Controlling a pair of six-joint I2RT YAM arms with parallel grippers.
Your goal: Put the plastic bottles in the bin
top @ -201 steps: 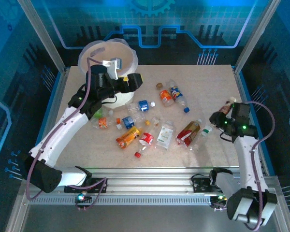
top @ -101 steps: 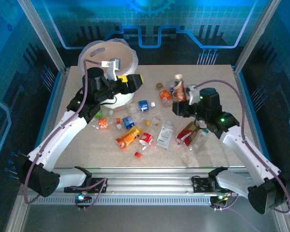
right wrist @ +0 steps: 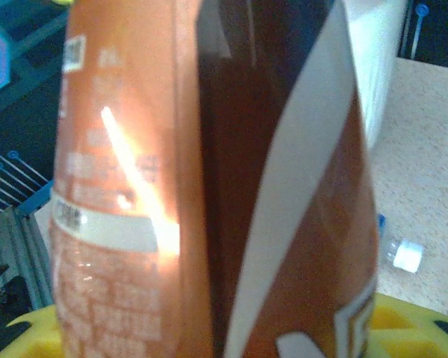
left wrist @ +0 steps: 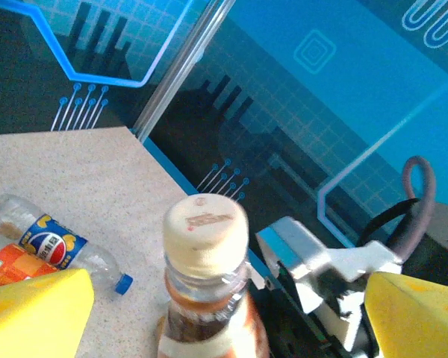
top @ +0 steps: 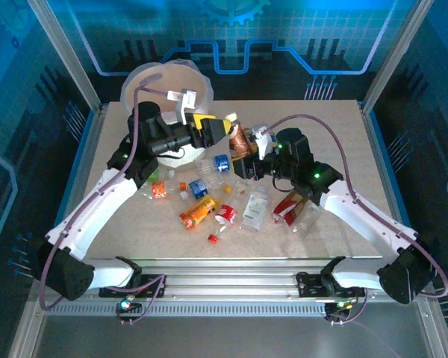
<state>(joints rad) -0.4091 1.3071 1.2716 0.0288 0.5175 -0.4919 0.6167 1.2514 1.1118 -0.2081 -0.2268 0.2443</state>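
Your bin (top: 138, 78) sits at the upper left of the overhead view, white with a filmy liner. The left arm (top: 108, 194) crosses its mouth, so you cannot tell what lies inside. Just right of it, mid-frame, your right pincer (top: 248, 153) is clamped on the brown-labelled bottle (top: 241, 139), held up above the tabletop (top: 336, 134). Your left pincer (top: 216, 128) stands spread around that same bottle.

More bottles lie loose on the tabletop below: a blue-labelled bottle (top: 221, 162), an orange bottle (top: 198, 212), a red bottle (top: 225, 214) and a white-labelled bottle (top: 256, 210).

The left wrist view adds what the overhead cannot: the held bottle's cream cap (left wrist: 206, 231), embossed, above a clear neck, with a gap to the yellow fingers (left wrist: 37, 313) on each side. The right wrist view gives you the label up close: orange-brown, with a white slanting band and a dark strip.
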